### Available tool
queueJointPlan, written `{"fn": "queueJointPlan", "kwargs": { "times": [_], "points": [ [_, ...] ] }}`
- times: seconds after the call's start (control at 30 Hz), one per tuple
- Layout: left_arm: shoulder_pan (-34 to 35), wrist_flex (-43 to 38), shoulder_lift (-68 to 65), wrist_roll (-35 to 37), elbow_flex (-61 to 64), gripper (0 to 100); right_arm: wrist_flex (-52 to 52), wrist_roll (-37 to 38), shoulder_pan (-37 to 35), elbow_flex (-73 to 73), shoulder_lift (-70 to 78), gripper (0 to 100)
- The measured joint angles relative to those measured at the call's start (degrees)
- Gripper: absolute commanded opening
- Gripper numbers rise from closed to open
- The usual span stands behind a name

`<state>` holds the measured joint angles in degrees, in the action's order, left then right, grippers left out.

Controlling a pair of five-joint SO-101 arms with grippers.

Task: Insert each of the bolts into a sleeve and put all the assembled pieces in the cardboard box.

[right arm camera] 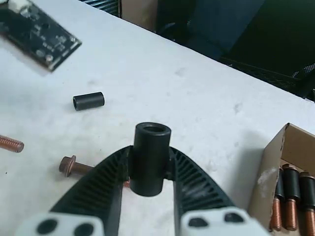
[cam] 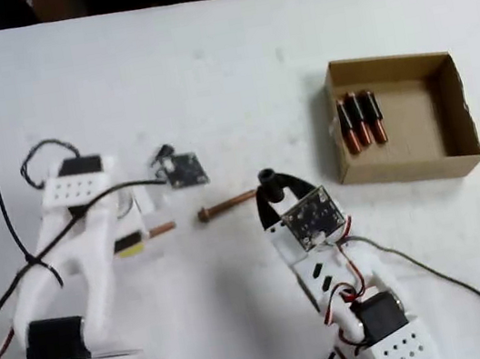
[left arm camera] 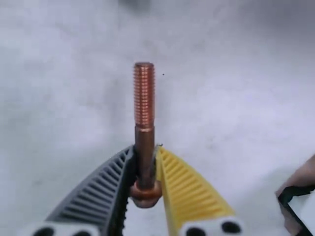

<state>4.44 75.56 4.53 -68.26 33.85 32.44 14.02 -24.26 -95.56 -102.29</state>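
My left gripper (left arm camera: 145,167) is shut on a copper bolt (left arm camera: 144,108), gripped near its head with the threaded end pointing away; its tip (cam: 162,229) sticks out toward the table's middle. My right gripper (right arm camera: 149,167) is shut on a black sleeve (right arm camera: 151,155) held upright, bore facing out, also seen from above (cam: 266,178). Between the two grippers a loose bolt (cam: 227,204) lies on the table. A loose black sleeve (right arm camera: 88,101) lies beyond it. The cardboard box (cam: 409,171) at the right holds three assembled pieces (cam: 360,121).
A small dark circuit board (cam: 185,170) is carried on the left arm above the table. Black cables (cam: 6,214) trail over the left arm, and another runs by the right arm's base (cam: 450,278). Bare white table stretches behind the box.
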Motion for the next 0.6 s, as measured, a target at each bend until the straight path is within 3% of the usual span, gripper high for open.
{"fn": "queueJointPlan", "kwargs": {
  "times": [0.3, 0.47, 0.6],
  "points": [
    [0.00, -5.01, 0.00, -4.75, 4.66, 2, 0.00, 0.00, 0.00, 0.00, 0.00, 1.7],
    [0.00, -11.60, 0.18, -6.77, 8.44, 2, 0.00, 0.00, 0.00, 0.00, 0.00, 1.7],
    [0.09, -13.80, 0.18, -6.86, 9.05, 12, 0.00, 0.00, 0.00, 0.00, 0.00, 1.7]
  ]
}}
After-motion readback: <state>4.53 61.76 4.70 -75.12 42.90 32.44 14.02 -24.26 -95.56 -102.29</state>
